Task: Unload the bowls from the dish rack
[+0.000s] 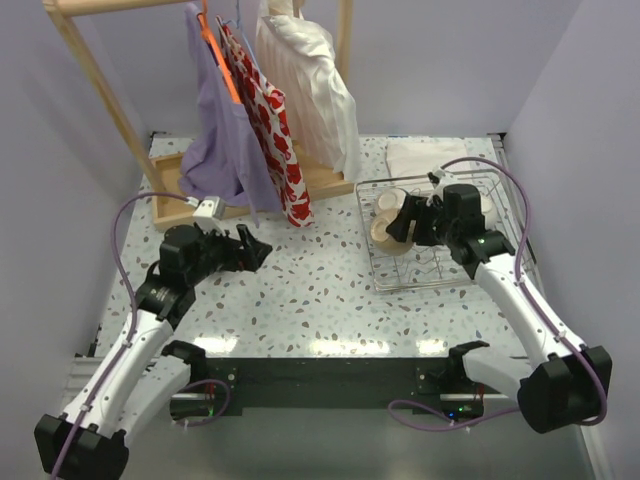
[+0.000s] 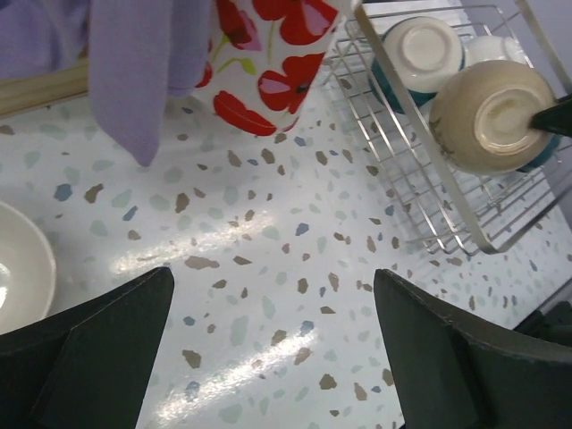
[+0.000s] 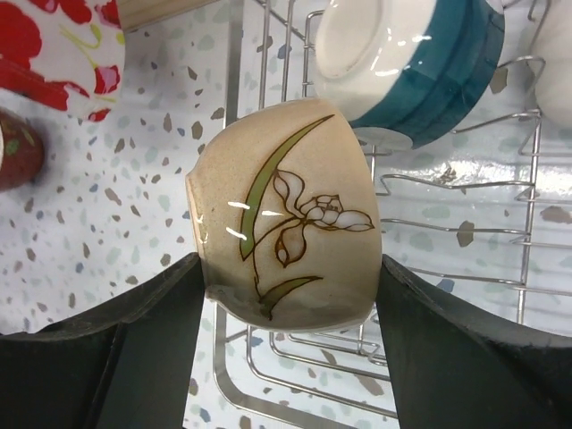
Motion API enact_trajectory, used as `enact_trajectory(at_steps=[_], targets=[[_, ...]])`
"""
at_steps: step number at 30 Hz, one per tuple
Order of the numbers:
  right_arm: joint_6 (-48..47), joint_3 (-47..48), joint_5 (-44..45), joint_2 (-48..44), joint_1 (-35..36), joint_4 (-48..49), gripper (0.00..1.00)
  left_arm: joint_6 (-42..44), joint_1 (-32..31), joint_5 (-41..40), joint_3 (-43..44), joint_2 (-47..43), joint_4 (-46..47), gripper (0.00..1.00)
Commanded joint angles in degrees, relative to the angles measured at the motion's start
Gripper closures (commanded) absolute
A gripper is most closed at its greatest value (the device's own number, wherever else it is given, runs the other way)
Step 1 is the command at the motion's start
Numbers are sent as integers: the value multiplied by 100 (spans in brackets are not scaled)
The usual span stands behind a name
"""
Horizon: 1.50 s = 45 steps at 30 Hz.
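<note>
My right gripper (image 3: 288,268) is shut on a beige bowl (image 3: 286,214) painted with a flower, one finger against each side, over the left part of the dish rack (image 3: 465,232). The bowl lies on its side, base to the left. Behind it a teal-blue bowl (image 3: 420,63) with a white inside leans in the rack. In the top view the held bowl (image 1: 381,230) is at the silver wire dish rack (image 1: 440,275)'s left edge. My left gripper (image 2: 273,340) hangs open over bare table with nothing between its fingers. A cream bowl (image 2: 18,268) sits on the table to its left.
A wooden clothes rack (image 1: 100,90) with a purple garment (image 1: 225,150), a red floral one (image 1: 275,130) and a white one stands at the back. A folded white cloth (image 1: 420,155) lies behind the dish rack. A dark red round thing (image 3: 18,147) shows at the right wrist view's left edge.
</note>
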Motion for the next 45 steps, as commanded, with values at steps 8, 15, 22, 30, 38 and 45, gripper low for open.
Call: enact_trajectory(at_steps=[8, 15, 22, 30, 38, 45], targets=[[-2038, 672, 1211, -475, 1142, -64, 100, -741, -1504, -726, 772, 791, 178, 0], [-3049, 690, 1854, -616, 1880, -3, 100, -1224, -1857, -920, 1273, 1442, -110, 0], [-4085, 558, 2276, -765, 2846, 251, 100, -1558, -1884, -973, 1766, 1864, -516, 0], [-5000, 418, 3216, -616, 4305, 787, 100, -1655, -1884, -1034, 2425, 2347, -1254, 0], [-5713, -100, 3990, -309, 5422, 1719, 100, -2086, -1700, -658, 3136, 2804, -1930, 0], [-6337, -716, 4675, 60, 6011, 3018, 100, -2007, -821, 521, 3067, 3024, -2203, 4]])
